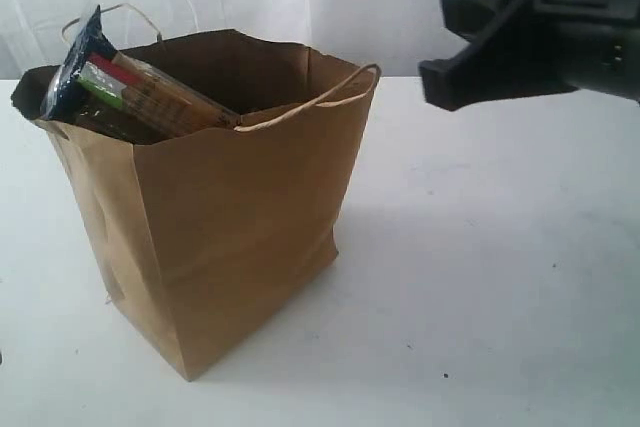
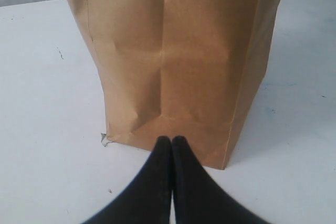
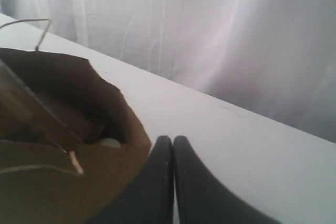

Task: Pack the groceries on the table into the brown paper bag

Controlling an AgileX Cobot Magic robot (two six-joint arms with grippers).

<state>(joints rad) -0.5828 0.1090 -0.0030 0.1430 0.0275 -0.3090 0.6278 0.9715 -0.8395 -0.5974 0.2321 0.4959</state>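
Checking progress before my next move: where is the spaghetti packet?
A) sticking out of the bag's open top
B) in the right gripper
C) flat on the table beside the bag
A: the spaghetti packet pokes from the open top of the brown paper bag.

right gripper (image 3: 172, 140) closed | tips beside brown paper bag (image 3: 58, 192) rim

Soft diffuse light, faint shadow beside brown paper bag (image 1: 240, 247), mild blur

no readable text, spaghetti packet (image 1: 150, 92) label blurred, brown paper bag (image 1: 240, 237) unprinted
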